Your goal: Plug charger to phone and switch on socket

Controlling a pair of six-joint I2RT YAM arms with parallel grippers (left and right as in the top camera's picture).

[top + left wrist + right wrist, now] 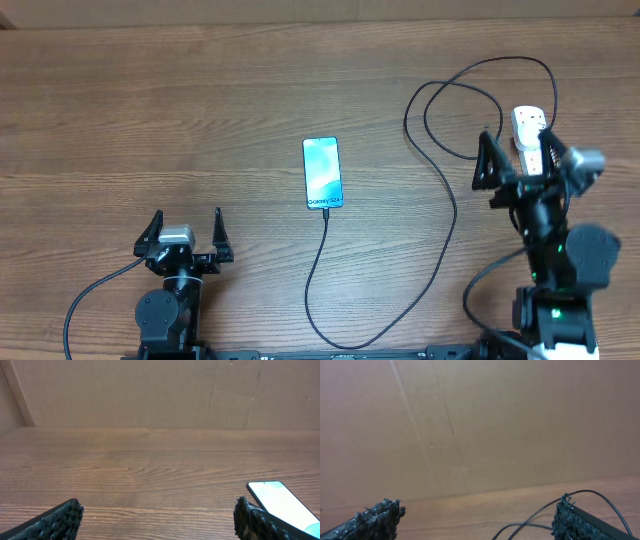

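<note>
Text on the phone screen
The phone (pixel 322 173) shows small "Galaxy" lettering near one end of its screen; the characters after it are unreadable.

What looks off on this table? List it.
Nothing spilled or damaged. The charger sprawls in loose loops across the table from the phone to the socket, which the right arm partly hides.

The right gripper (pixel 477 522) is seen with its rough black fingertips (pixel 377 517) spread wide over a brown wood-grain table (pixel 465 510); a thin black charger cable (pixel 602 496) is looped just beside one fingertip; a plain brown cardboard wall (pixel 510 420) is seen behind.
</note>
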